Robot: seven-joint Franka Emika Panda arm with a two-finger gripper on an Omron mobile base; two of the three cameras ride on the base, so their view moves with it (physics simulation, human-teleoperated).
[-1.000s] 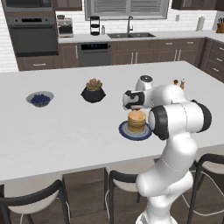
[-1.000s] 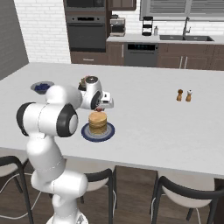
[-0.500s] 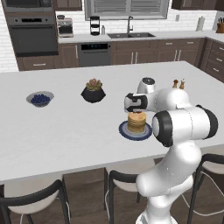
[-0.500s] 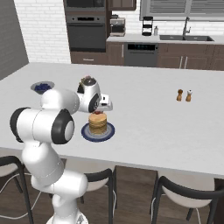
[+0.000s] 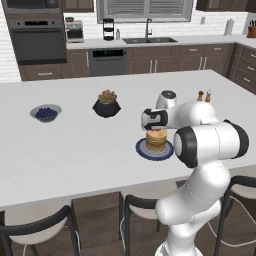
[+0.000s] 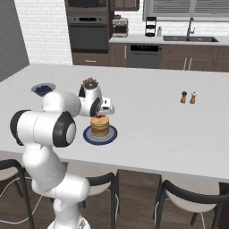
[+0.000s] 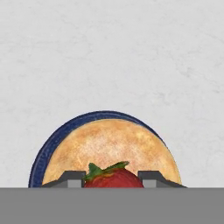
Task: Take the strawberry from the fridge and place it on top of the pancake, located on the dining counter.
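The pancake (image 5: 156, 140) is a golden stack on a dark blue plate (image 5: 145, 151), standing on the white dining counter (image 5: 75, 150). My gripper (image 5: 156, 128) hangs just over the stack, pointing down. In the hand view, the red strawberry (image 7: 113, 178) with its green leaves sits between the two fingertips (image 7: 72, 177), shut on it, above the pancake (image 7: 109, 148) and the plate rim (image 7: 48, 148). The right base view shows the strawberry (image 6: 99, 116) as a red spot right on top of the pancake (image 6: 100, 126). The fridge is out of view.
A bowl of blueberries (image 5: 46, 112) and a dark potted plant (image 5: 106, 103) stand to the left on the counter. Salt and pepper shakers (image 5: 204, 95) stand behind the arm on the right. Dark chairs (image 5: 145, 207) line the near edge.
The hand has sunk a little toward the pancake with the strawberry still held, and the elbow has swung slightly outward.
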